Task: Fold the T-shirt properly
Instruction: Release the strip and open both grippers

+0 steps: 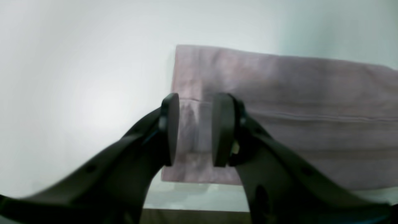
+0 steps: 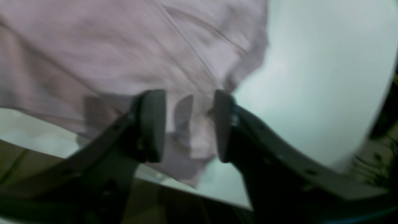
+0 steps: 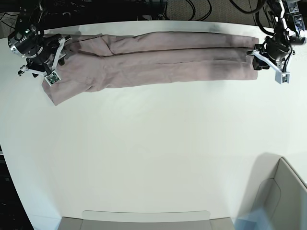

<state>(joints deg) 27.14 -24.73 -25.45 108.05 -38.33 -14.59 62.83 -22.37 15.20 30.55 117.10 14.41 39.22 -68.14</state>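
Note:
The mauve-pink T-shirt lies as a long, narrow folded strip along the far edge of the white table. My left gripper is at the strip's right end. In the left wrist view it is open, with its jaws just over the squared corner of the T-shirt. My right gripper is at the wider, wrinkled left end. In the right wrist view it is open over a rumpled edge of the T-shirt. That view is blurred. The collar is hidden.
A grey tray sits at the table's near edge and a grey bin at the near right corner. Dark cables run behind the table's far edge, close to the shirt.

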